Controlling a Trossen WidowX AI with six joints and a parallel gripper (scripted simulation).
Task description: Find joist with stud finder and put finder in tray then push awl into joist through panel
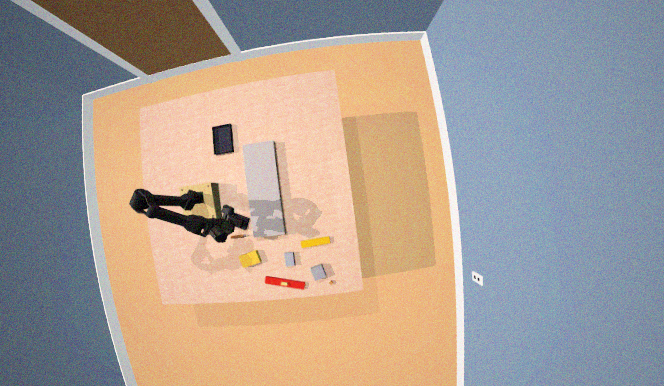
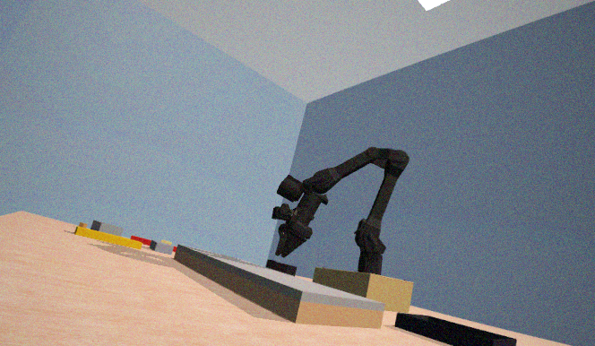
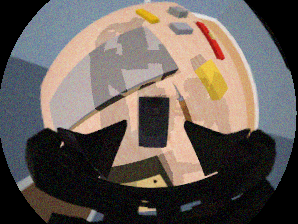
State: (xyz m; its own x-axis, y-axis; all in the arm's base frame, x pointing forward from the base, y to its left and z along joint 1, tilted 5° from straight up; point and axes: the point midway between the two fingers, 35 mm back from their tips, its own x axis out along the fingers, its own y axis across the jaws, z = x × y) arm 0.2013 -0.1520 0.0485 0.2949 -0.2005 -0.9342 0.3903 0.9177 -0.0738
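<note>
The black stud finder point(image 1: 243, 222) point(image 2: 281, 268) point(image 3: 154, 131) lies on the table between the arm's base and the panel. My gripper point(image 2: 281, 255) point(image 3: 156, 123) is open and empty, above the stud finder, which shows between the fingertips in the wrist view. The grey floor panel point(image 1: 261, 170) point(image 2: 277, 274) point(image 3: 75, 95) is a long raised slab, with the arm's shadow on it. The awl point(image 1: 238, 236) point(image 3: 185, 109) lies beside the stud finder, brown handle and thin metal tip. The black tray point(image 1: 223, 139) point(image 2: 456, 331) stands beyond the panel's other side of the base, empty.
A yellow block point(image 1: 250, 259) point(image 3: 212, 80) lies near the awl. Farther off are a yellow bar point(image 1: 315, 242) point(image 2: 107, 237) point(image 3: 147, 15), two grey blocks point(image 1: 289, 259) point(image 1: 318, 272) and a red level point(image 1: 274, 281) point(image 3: 209, 39). The arm stands on a tan base block point(image 2: 389, 291).
</note>
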